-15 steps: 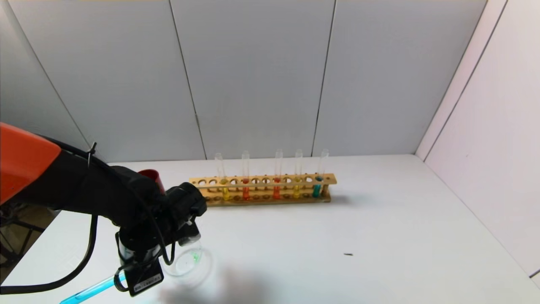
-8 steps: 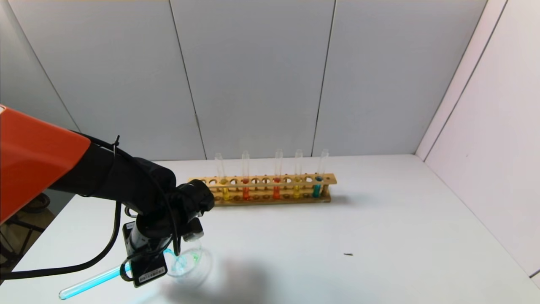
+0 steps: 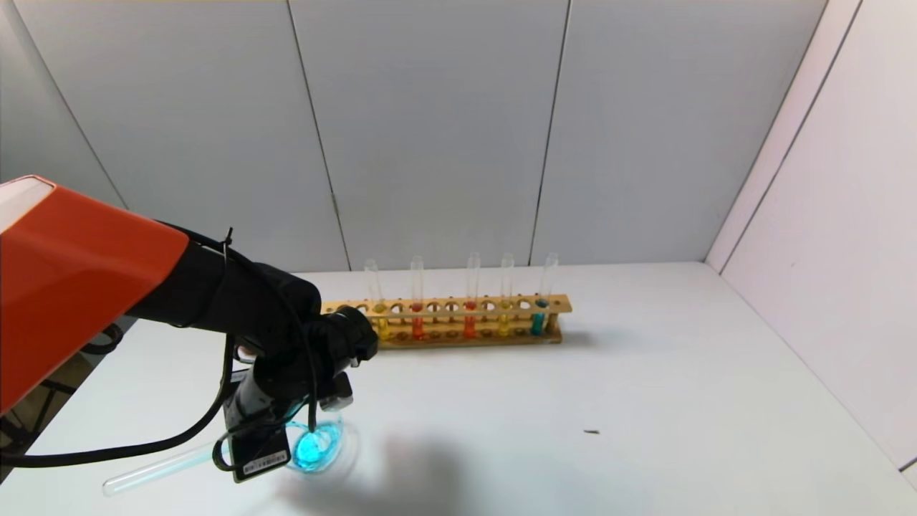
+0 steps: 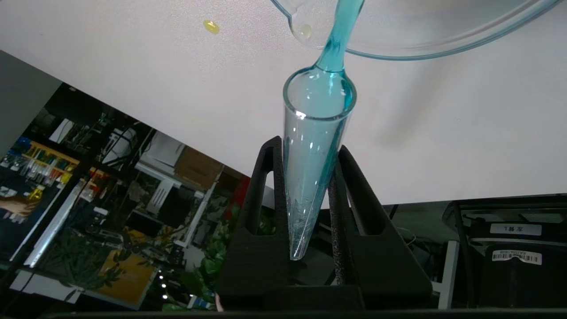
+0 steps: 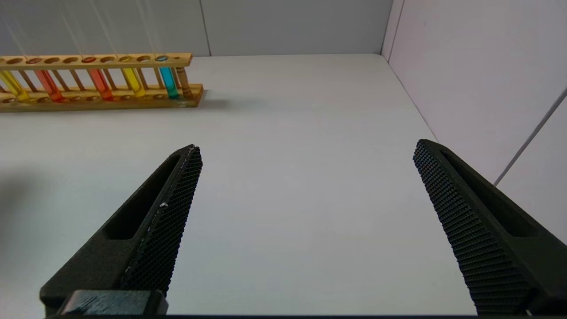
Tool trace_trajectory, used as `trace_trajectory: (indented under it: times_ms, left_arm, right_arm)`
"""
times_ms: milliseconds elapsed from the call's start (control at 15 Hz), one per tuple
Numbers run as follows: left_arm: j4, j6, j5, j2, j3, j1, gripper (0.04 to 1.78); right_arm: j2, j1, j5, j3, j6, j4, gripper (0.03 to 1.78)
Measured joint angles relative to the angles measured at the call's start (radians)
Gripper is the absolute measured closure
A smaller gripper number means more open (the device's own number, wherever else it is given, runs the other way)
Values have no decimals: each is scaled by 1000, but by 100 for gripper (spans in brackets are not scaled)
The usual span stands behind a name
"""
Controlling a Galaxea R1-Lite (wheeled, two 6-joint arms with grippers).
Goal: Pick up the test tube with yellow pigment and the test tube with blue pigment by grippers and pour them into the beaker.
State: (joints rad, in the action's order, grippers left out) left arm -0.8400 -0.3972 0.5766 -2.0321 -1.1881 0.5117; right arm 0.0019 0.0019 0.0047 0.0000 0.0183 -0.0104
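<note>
White table (image 3: 645,373), left pincer (image 4: 310,146) pinching blue tube (image 4: 312,155), beaker (image 3: 326,448) half-hidden, right pincer (image 5: 305,168) spread.

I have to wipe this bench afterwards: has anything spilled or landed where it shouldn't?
Yes, a small yellow droplet lies on the white table just outside the beaker. The blue stream from the test tube held by the left gripper runs into the beaker. A dark speck lies farther right.

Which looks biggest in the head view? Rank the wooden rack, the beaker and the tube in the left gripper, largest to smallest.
1. Wooden rack, clearly the longest.
2. Tube in the left gripper, long but thin, partly hidden by the left gripper.
3. Beaker, small and low.
The tube and beaker sit nearer the camera, so their true sizes against the rack stay unsure.
</note>
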Motion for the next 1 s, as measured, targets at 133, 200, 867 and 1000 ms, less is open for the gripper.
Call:
trace_trajectory:
  times_ms: [133, 200, 867, 1000]
  left_arm:
    - [-57, 2, 24, -18, -36, 16, 151]
    - [-90, 4, 30, -27, -57, 23, 151]
    - [-330, 4, 71, -89, -240, 69, 151]
    - [-363, 4, 71, -96, -259, 76, 151]
  right_arm:
    - [0, 0, 0, 0, 0, 0, 7]
    - [0, 0, 0, 0, 0, 0, 7]
    - [0, 0, 0, 0, 0, 0, 7]
    - [0, 0, 0, 0, 0, 0, 7]
